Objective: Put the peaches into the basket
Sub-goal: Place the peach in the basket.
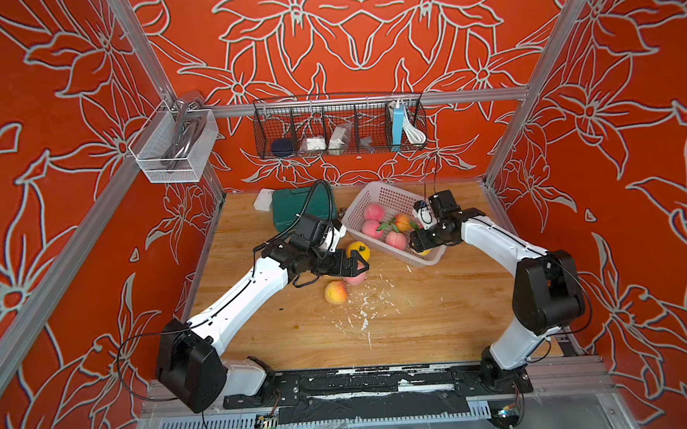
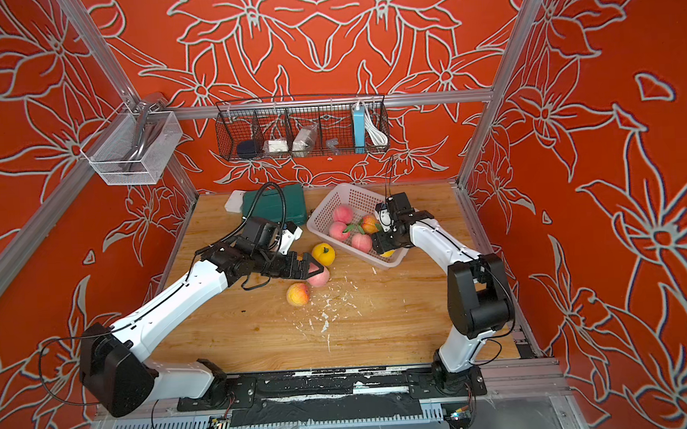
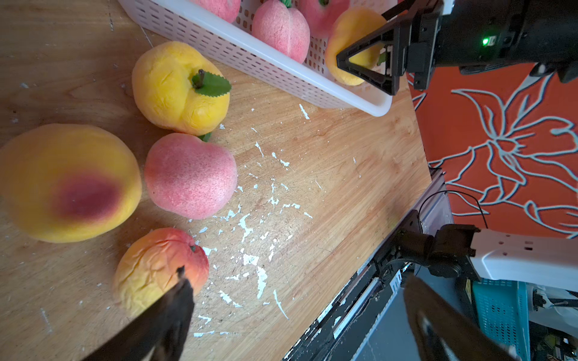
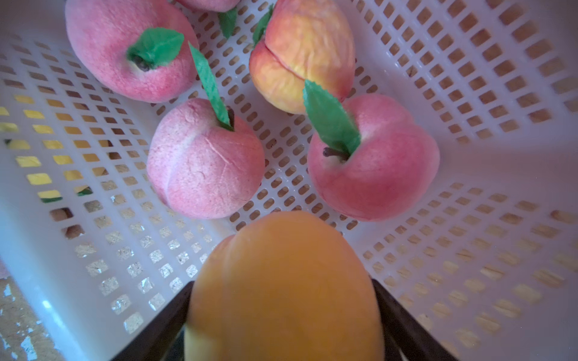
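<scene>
Red walls with pale flower outlines enclose a wooden table point(image 1: 440, 319). The left fingers point(image 3: 165, 325) are spread wide with nothing between them, just over a pink peach point(image 1: 356, 280) on the table; whether it is touched cannot be told. Behind them the wrist lies low and nearly level. The white left arm point(image 1: 237, 303) is stretched diagonally from its base at the front edge toward the middle of the table.

The right fingers point(image 4: 400, 315) are closed on a plain yellow peach point(image 4: 281, 250), which is held inside the basket point(image 1: 391, 195) at its near corner. Whether it rests on the bottom cannot be told. The right wrist is pointed downward, and the right arm point(image 1: 492, 236) is bent at a high elbow above its base.

The basket is pale, perforated and set diagonally at the back of the table. Pink speckled peaches point(image 4: 203, 159) with green leaves and one wrinkled yellow-orange peach point(image 4: 300, 53) are seen in it. A yellow leafed peach point(image 1: 358, 251) lies just beside the basket wall. A red-blushed orange peach point(image 1: 335, 292) lies near the pink one. A large yellow peach with a red spot point(image 3: 68, 184) is seen in the left wrist view.
</scene>
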